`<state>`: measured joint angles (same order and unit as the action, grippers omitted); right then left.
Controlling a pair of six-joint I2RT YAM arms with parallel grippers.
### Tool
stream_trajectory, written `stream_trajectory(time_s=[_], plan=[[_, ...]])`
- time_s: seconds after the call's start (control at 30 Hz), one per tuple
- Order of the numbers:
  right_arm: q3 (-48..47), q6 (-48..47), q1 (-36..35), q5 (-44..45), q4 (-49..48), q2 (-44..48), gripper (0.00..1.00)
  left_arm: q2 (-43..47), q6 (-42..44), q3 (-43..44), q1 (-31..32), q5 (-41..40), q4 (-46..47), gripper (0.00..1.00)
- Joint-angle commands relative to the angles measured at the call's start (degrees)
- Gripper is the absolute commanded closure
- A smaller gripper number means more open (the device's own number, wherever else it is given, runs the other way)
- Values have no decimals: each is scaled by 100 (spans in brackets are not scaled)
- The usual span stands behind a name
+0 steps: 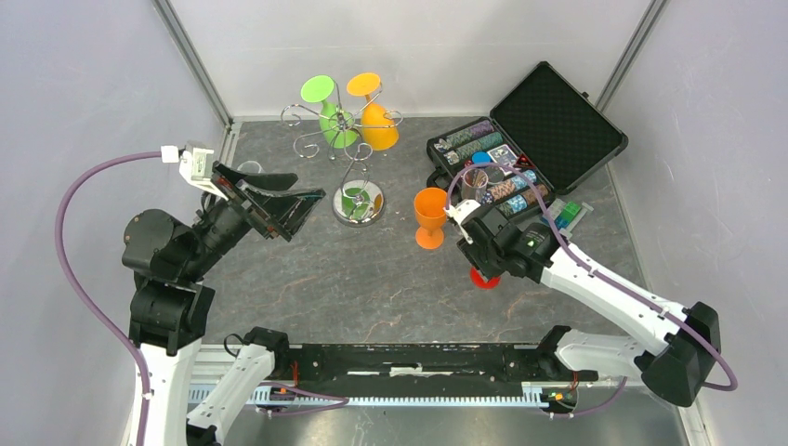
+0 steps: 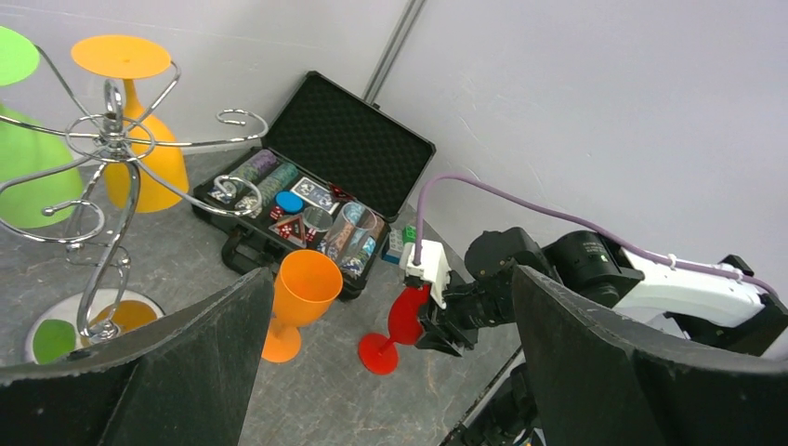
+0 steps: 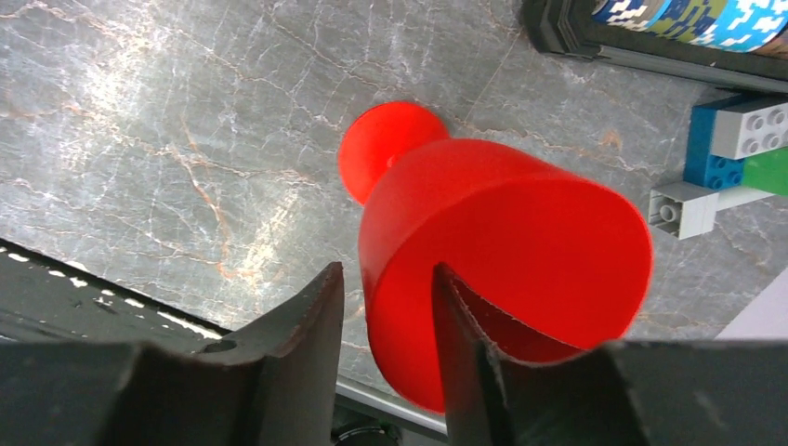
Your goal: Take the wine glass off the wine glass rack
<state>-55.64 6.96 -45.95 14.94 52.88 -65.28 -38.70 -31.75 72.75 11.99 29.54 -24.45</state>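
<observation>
The chrome wine glass rack [image 1: 345, 119] stands at the back on its round base [image 1: 372, 213]. A green glass [image 1: 334, 125] and an orange glass [image 1: 379, 126] hang upside down from it, as the left wrist view [image 2: 111, 139] also shows. A red wine glass [image 3: 492, 251] stands with its foot on the table [image 2: 378, 353]. My right gripper [image 1: 476, 251] straddles its rim, one finger inside the bowl and one outside, with a thin gap at the outer finger [image 3: 311, 325]. My left gripper [image 1: 279, 212] is open and empty, left of the rack's base.
A second orange glass [image 1: 430, 217] stands upright between the rack's base and the right gripper. An open black case [image 1: 548, 130] of poker chips lies at the back right. Lego bricks [image 1: 569, 214] lie beside it. White walls enclose the table.
</observation>
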Motion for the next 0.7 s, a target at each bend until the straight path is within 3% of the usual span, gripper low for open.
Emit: stream_trajectory(time_s=[0.0,0.33,0.47,0.67], plan=[[-208,-20,29,323,-214,43,52,77,298,19,-12,-312,-55,0],[-738,-56,22,476,-279,566,34,308,30,-184,-12,-1316,252,0],[-853,-73,23,366,-639,946,31,257,-118,-237,-12,-1436,417,0],[-279,158,25,-1279,-2587,1395,31,-3,-812,-654,-12,-1256,1296,0]])
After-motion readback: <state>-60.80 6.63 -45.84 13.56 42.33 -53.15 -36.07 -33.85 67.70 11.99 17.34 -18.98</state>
